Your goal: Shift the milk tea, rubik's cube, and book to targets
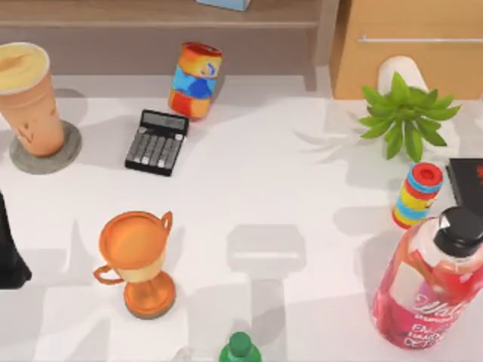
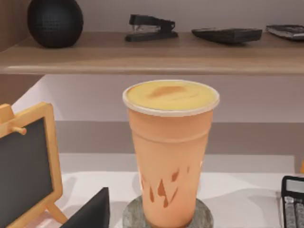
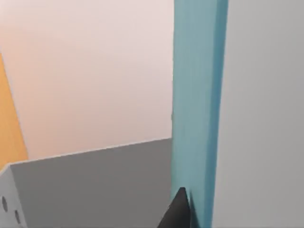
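Our left gripper point(image 1: 9, 260) is near the trophy point(image 1: 139, 260), on its left; whether its fingers are spread we cannot tell. Behind the trophy, the milk tea point(image 1: 29, 98) stands upright on the grey disc point(image 1: 66, 151) (beside the calculator point(image 1: 157, 142)). Farthest, a blue book point(image 3: 197, 109) touches our right fingertip point(image 3: 178, 211).

matte black angular hand point(image 2: 90, 211), plain and unmarked.

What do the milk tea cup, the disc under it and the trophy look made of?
Milk tea: likely matte paper or plastic, going by its smooth, dull orange-tan wall and thin pale rim. Disc: looks like stone or concrete, grey, speckled and rough-edged. Trophy: glossy, coppery-orange bowl and base with soft highlights, so polished metal or metallic-painted plastic; the look leaves that open.
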`<action>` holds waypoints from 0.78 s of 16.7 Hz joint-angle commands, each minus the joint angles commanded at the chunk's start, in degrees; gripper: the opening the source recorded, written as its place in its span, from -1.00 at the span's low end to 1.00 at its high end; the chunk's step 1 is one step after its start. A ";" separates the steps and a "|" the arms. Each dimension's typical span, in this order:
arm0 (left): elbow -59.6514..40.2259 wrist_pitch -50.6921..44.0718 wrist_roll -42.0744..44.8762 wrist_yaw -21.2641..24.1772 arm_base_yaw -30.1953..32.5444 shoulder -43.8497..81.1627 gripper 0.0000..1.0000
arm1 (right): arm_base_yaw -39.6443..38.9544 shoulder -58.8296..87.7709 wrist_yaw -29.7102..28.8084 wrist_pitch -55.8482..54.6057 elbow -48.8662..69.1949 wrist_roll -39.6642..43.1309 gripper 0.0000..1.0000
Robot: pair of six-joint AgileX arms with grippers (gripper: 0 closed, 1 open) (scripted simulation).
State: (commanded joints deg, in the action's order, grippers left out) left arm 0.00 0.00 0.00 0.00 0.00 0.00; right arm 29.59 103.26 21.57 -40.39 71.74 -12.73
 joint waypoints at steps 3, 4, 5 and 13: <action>0.00 0.00 0.00 0.00 0.00 0.00 1.00 | 2.36 -8.39 -0.99 -4.29 -11.25 -10.04 -1.00; 0.00 0.00 0.00 0.00 0.00 0.00 1.00 | 2.78 -10.96 -1.49 -5.52 -15.27 -14.06 -1.00; 0.00 0.00 0.00 0.00 0.00 0.00 1.00 | 3.02 -13.23 -2.10 -6.61 -19.35 -18.58 -1.00; 0.00 0.00 0.00 0.00 0.00 0.00 1.00 | -8.12 -15.26 -9.10 -8.26 -48.39 -60.50 -1.00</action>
State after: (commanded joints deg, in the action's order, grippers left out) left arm 0.00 0.00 0.00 0.00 0.00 0.00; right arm 21.47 88.00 12.47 -48.65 23.35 -73.23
